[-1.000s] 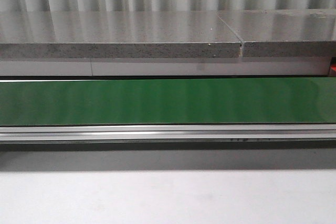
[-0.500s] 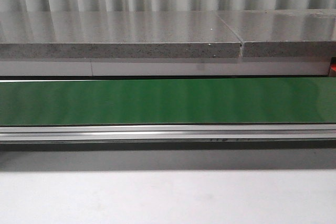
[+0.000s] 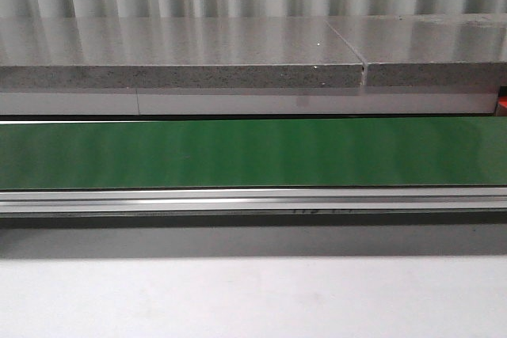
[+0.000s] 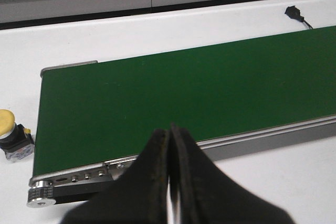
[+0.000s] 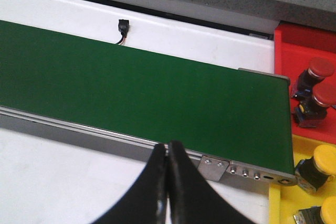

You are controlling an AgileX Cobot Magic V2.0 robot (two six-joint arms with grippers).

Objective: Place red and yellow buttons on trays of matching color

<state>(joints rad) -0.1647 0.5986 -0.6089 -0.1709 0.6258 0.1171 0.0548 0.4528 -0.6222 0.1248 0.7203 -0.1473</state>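
Green conveyor belt [image 3: 253, 152], one only, stretched flat across the middle of the front frame from the left edge to the right. Below it, one silver metal rail [image 3: 253, 199], then bare white worktop [image 3: 253, 298] filling the bottom of the frame. Above it, grey speckled stone ledge [image 3: 182, 53] in two slabs, joined right of centre. No arm in this view.

Left wrist view: left gripper [image 4: 169, 132] hovering over the near rail of the belt, its two black fingers [image 4: 155, 166] pressed together, holding nothing. One yellow mushroom-headed button on a black base [image 4: 10, 132] resting on the white worktop just beside the belt's roller end, off the belt and apart from the gripper. One small black plug [image 4: 292, 11] lying on the worktop beyond the belt's far edge.

Right wrist view: right gripper [image 5: 167, 148] likewise above the near rail, two black fingers [image 5: 152, 182] closed against each other, empty. Past the belt's end, two trays side by side: one red plastic tray [image 5: 304, 40] holding two red-capped buttons [image 5: 317, 72], close together, and one yellow plastic tray [image 5: 286, 203] holding two yellow-capped buttons [image 5: 321, 163], the second partly cut off by the frame's edge. Three yellow and two red counted in all.
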